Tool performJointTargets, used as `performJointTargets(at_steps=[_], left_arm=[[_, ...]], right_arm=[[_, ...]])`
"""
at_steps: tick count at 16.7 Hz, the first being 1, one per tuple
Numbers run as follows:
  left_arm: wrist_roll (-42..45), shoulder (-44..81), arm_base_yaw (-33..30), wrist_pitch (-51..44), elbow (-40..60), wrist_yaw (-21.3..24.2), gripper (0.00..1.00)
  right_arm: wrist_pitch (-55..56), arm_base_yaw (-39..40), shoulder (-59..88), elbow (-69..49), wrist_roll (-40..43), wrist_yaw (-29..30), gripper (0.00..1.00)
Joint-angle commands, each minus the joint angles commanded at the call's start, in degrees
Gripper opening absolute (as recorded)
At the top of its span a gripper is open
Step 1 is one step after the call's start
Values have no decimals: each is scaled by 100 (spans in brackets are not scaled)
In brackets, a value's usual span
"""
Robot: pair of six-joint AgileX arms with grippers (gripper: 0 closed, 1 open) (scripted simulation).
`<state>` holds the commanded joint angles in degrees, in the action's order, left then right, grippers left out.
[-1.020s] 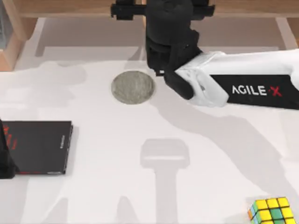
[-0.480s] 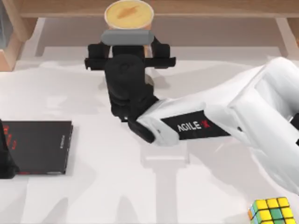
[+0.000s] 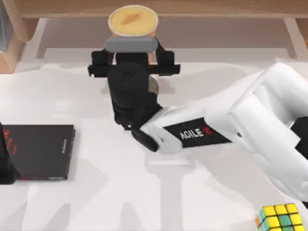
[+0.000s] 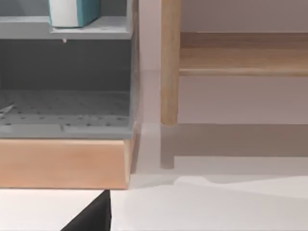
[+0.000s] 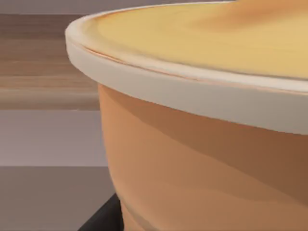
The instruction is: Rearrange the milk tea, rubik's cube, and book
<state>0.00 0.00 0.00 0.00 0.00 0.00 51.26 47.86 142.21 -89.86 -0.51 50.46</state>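
From above, the right gripper [image 3: 131, 57] sits at the back of the table with the cup [image 3: 133, 21] between its jaws, lid up and upright; the jaws look pinched on its sides below the lid, though the wrist block hides the contact itself. A tall tapered cup held low like this could tip or slide through the jaws if the arm swings fast, and its lid could clip the wooden shelf [image 3: 231, 7] just beyond the jaws. The cube [image 3: 281, 219] lies well away from the jaws at the near right corner; a black book [image 3: 38, 151] lies off to their left. From the left wrist, a grey compartment [image 4: 65, 103] stands empty below, while the ledge above it holds the teal book [image 4: 74, 12], upright. I cannot tell how the left gripper's jaws stand. From the right wrist, the cup [image 5: 211, 144] sits right up against the camera, rim slanting across the view, a dark jaw edge showing at the bottom left.
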Motion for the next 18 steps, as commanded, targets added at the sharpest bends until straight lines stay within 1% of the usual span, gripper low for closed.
performJointTargets(at_steps=[4,8,18], left_arm=[[0,0,0,0,0,0,100],[0,0,0,0,0,0,100],[0,0,0,0,0,0,100]], right_arm=[[282,24,273,-19,10,8,0],[318,21,312,-21,10,6,0],[318,21,312,-21,10,6,75]])
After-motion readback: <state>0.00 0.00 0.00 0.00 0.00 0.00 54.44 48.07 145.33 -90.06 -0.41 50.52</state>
